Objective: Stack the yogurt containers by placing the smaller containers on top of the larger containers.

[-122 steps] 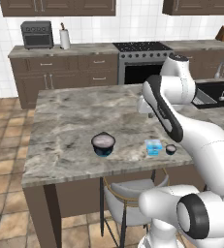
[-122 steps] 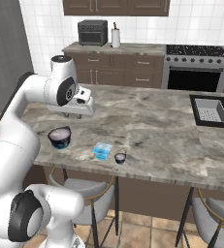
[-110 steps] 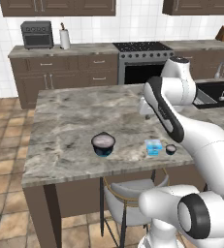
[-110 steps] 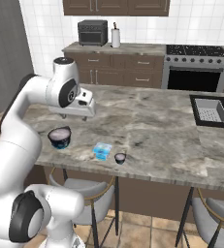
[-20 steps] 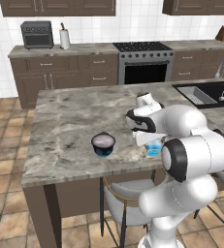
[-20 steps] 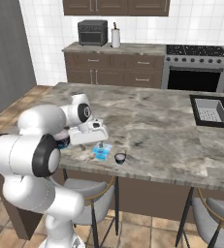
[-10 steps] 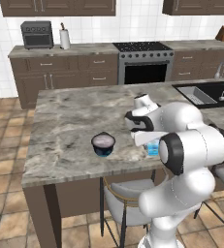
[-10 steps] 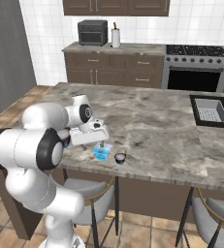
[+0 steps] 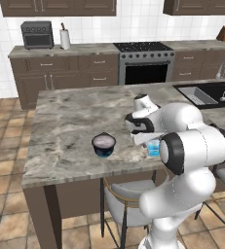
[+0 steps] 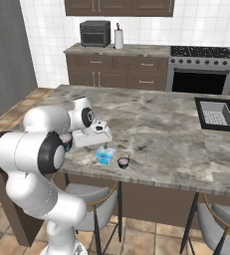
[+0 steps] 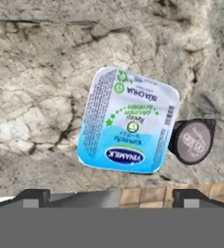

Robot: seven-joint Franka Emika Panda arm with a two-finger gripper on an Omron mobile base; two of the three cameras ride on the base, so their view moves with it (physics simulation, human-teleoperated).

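The light-blue cup (image 11: 128, 121) sits on the marble counter (image 11: 40, 72) straight ahead of the wide-open gripper (image 11: 111, 196), lying askew between the jaw lines, the tiny dark cup (image 11: 192, 141) just off its side. Best to square the jaws to its flat sides before descending — and keep the outer finger clear of the little cup.

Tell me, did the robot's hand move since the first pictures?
Yes. The gripper came down from high above the grey marble counter, and now hovers just over the light-blue square yogurt cup, fingers open.
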